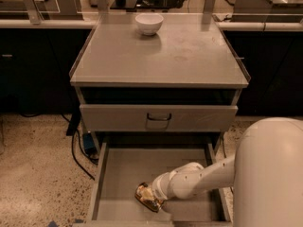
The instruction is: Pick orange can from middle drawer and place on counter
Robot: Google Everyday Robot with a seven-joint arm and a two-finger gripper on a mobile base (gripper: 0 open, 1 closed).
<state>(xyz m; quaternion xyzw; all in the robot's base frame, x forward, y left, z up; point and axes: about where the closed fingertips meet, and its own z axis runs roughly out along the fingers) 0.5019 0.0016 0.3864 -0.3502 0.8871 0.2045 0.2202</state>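
The middle drawer (118, 174) is pulled open below the cabinet, its grey floor bare apart from the can. The orange can (145, 197) lies tilted near the drawer's front, shiny orange-brown. My gripper (152, 197) reaches into the drawer from the right on a white arm and is at the can, its end against the can's right side. The counter (161, 51) is the flat grey cabinet top above.
A white bowl (149, 23) stands at the back of the counter. A shut drawer front with a dark loop handle (158, 117) sits just above the open drawer. Black cables (78, 145) lie on the speckled floor to the left. My white body fills the lower right.
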